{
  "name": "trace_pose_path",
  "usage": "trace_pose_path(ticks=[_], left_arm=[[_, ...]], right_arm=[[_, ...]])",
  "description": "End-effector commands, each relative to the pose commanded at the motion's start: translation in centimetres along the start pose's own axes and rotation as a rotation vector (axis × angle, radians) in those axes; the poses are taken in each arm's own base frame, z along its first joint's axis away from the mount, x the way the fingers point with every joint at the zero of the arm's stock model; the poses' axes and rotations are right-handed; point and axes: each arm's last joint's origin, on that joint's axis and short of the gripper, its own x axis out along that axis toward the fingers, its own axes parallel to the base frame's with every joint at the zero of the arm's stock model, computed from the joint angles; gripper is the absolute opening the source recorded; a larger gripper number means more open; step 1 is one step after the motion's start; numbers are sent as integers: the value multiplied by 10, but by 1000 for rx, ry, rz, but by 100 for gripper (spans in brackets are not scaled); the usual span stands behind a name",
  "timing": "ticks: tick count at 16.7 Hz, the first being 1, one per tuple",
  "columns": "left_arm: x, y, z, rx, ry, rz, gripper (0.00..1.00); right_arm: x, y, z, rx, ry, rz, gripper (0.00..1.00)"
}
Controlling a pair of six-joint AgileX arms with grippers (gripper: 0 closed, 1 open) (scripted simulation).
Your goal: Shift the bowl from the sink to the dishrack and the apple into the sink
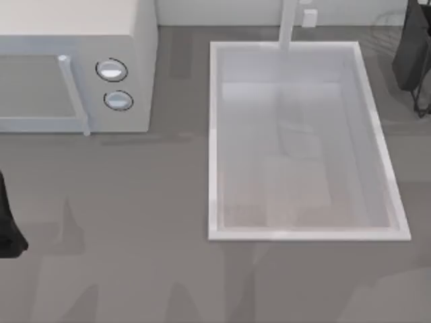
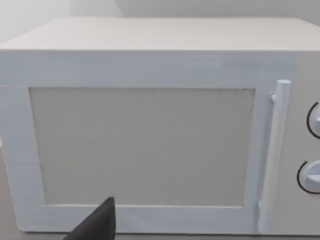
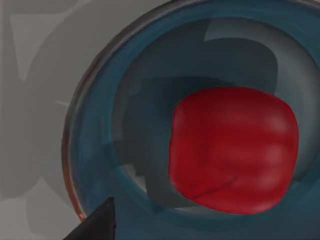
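The apple [image 3: 232, 150] sits inside the bowl [image 3: 100, 130]; either pincer's grip cannot be told

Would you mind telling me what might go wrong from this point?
The apple sits inside the bowl under the right wrist camera, so lifting the bowl could carry or spill the fruit. The sink looks bare from above, so the bowl may already be outside it. The left arm is parked facing the microwave.
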Motion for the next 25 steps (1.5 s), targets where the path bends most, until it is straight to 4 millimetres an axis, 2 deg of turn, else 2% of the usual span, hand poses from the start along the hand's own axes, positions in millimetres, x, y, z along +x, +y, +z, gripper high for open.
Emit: trace_pose_path(ticks=[3, 10, 12, 15, 25], left_arm=[[0, 0, 0, 0, 0, 0, 100], [0, 0, 0, 0, 0, 0, 100], [0, 0, 0, 0, 0, 0, 100], [0, 0, 0, 0, 0, 0, 100], [0, 0, 0, 0, 0, 0, 100]], right_arm=[[20, -1, 2, 0, 6, 3, 100], [99, -2, 2, 4, -5, -1, 100], [107, -2, 0, 5, 2, 1, 100], [107, -2, 0, 5, 2, 1, 100], [107, -2, 0, 5, 2, 1, 25]])
